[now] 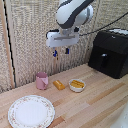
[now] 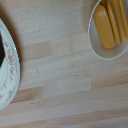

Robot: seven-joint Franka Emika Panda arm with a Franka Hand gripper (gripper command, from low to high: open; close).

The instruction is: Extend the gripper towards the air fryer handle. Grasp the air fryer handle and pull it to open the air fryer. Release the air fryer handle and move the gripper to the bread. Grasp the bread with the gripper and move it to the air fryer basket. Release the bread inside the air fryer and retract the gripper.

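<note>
In the exterior view my gripper point(image 1: 61, 52) hangs high above the table with its two blue tips apart and nothing between them. It is well to the exterior view's left of the air fryer point(image 1: 111, 50), a glossy black box at the back on the exterior view's right. The air fryer basket point(image 1: 101, 66) sits pushed in, with the air fryer handle point(image 1: 103, 60) jutting from its front. The bread point(image 1: 59, 84), a small orange-brown block, lies on the table below the gripper. The wrist view shows no fingers, bread or air fryer.
A pink cup point(image 1: 42, 80) stands beside the bread. A small white bowl point(image 1: 77, 85) point(image 2: 93, 31) holds yellow pieces. A floral plate point(image 1: 31, 111) point(image 2: 11, 75) lies near the front of the wooden table point(image 1: 95, 102). A woven wall stands behind.
</note>
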